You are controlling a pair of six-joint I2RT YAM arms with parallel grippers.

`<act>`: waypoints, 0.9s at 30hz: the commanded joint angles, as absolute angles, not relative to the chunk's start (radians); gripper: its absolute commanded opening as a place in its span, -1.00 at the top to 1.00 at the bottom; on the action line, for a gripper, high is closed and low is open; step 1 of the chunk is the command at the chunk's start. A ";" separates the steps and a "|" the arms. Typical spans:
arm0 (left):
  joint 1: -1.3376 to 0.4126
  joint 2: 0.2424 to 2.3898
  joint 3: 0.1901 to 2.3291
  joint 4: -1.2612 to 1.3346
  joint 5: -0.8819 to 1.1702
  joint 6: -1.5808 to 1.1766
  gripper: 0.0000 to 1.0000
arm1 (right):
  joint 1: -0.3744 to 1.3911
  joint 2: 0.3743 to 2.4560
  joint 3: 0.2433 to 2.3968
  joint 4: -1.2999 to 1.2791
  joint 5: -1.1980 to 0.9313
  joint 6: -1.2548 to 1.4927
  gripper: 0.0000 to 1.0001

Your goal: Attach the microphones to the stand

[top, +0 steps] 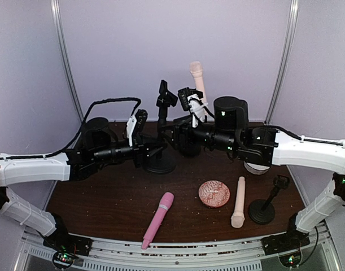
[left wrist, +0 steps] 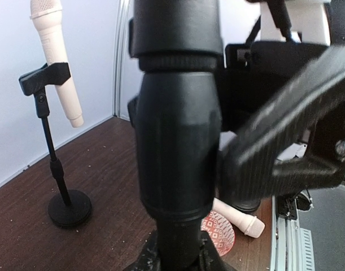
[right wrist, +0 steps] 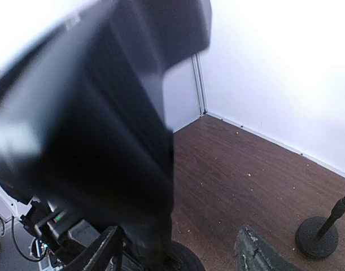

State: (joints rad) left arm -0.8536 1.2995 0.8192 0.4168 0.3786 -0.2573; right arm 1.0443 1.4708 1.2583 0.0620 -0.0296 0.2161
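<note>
The left arm (top: 34,169) comes in from the lower left of the top view. Its white part lies almost flat, and its black wrist reaches toward the middle. The left gripper (top: 151,150) sits near the middle of the frame. Its fingers are nearly together. The right arm (top: 313,153) rises from the lower right, bends at the right edge and stretches left. The right gripper (top: 171,134) ends just beside the left one. In the right wrist view its fingers (right wrist: 107,254) stand well apart.
</note>
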 commanded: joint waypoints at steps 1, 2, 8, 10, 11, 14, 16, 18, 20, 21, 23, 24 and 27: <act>-0.871 1.318 0.843 0.482 0.339 -0.288 1.00 | 1.044 1.470 1.328 0.080 0.023 0.177 -0.38; -0.871 1.324 0.842 0.482 0.337 -0.296 1.00 | 1.039 1.471 1.337 0.081 0.022 0.172 -0.36; -0.888 1.356 0.838 0.481 0.314 -0.319 1.00 | 0.966 1.479 1.393 0.093 -0.033 0.201 0.18; -0.895 1.373 0.837 0.471 0.301 -0.324 1.00 | 0.935 1.479 1.414 0.101 -0.049 0.212 0.34; -0.899 1.385 0.838 0.468 0.294 -0.330 1.00 | 0.920 1.482 1.431 0.104 -0.055 0.216 0.42; -0.916 1.420 0.824 0.477 0.272 -0.364 1.00 | 0.881 1.499 1.496 0.084 -0.066 0.213 0.53; -0.930 1.443 0.814 0.489 0.258 -0.381 1.00 | 0.862 1.517 1.540 0.061 -0.074 0.210 0.55; -0.945 1.463 0.808 0.495 0.247 -0.398 1.00 | 0.850 1.526 1.565 0.049 -0.079 0.203 0.57; -0.953 1.478 0.802 0.501 0.239 -0.415 1.00 | 0.840 1.526 1.576 0.044 -0.077 0.198 0.57; -0.954 1.485 0.799 0.506 0.235 -0.427 1.00 | 0.836 1.522 1.577 0.045 -0.073 0.197 0.57; -0.956 1.495 0.790 0.522 0.234 -0.460 1.00 | 0.829 1.513 1.574 0.048 -0.066 0.190 0.57; -0.956 1.502 0.788 0.532 0.236 -0.476 1.00 | 0.827 1.510 1.575 0.048 -0.060 0.184 0.57; -0.956 1.519 0.785 0.545 0.247 -0.507 1.00 | 0.819 1.507 1.575 0.047 -0.044 0.168 0.57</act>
State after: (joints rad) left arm -0.9398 1.4933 0.8127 0.5064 0.2222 -0.4541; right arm 0.8501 1.5356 1.5158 -0.0471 -0.1009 0.2035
